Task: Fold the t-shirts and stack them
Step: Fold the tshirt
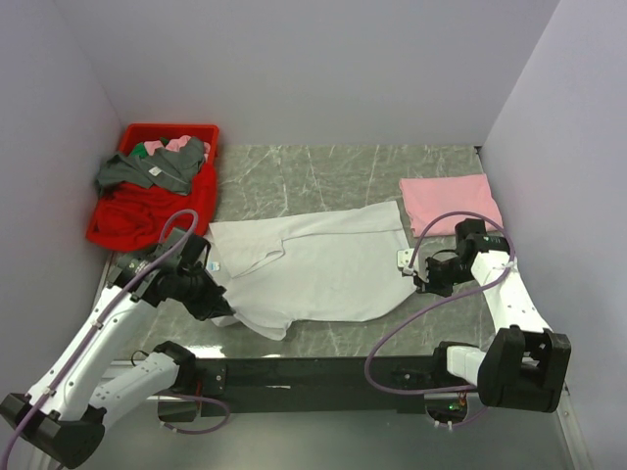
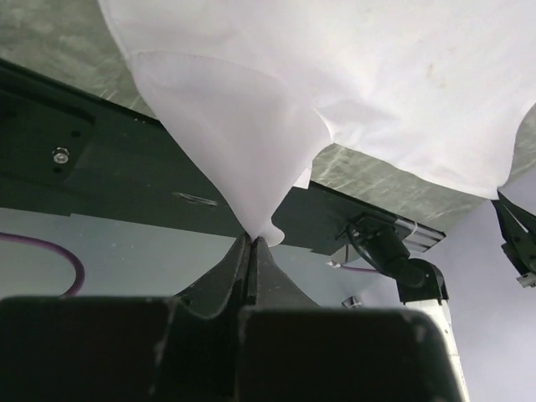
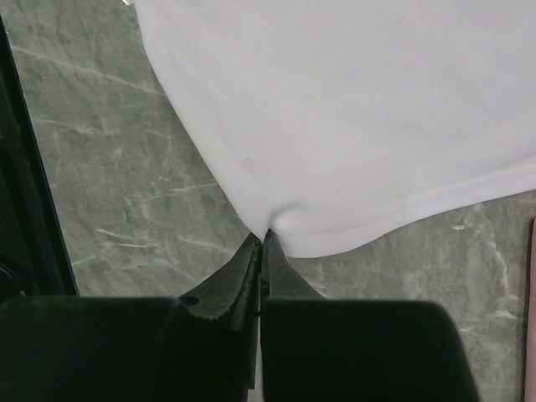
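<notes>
With the white t-shirt (image 1: pixel 313 264) lying across the middle of the bench (image 1: pixel 343 171), left fingers (image 2: pixel 219 280) and right fingers (image 3: pixel 230 280) each pinching an end, we should lift evenly, keep the cloth taut, and fold clear of the pink t-shirt (image 1: pixel 449 201) at the far right corner.

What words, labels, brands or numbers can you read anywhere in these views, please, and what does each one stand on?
None: no text can be read in any view.
neck label on the white t-shirt: a small bluish patch in the top view, too small to read.
pink t-shirt: plain, no print or tag showing.
</notes>
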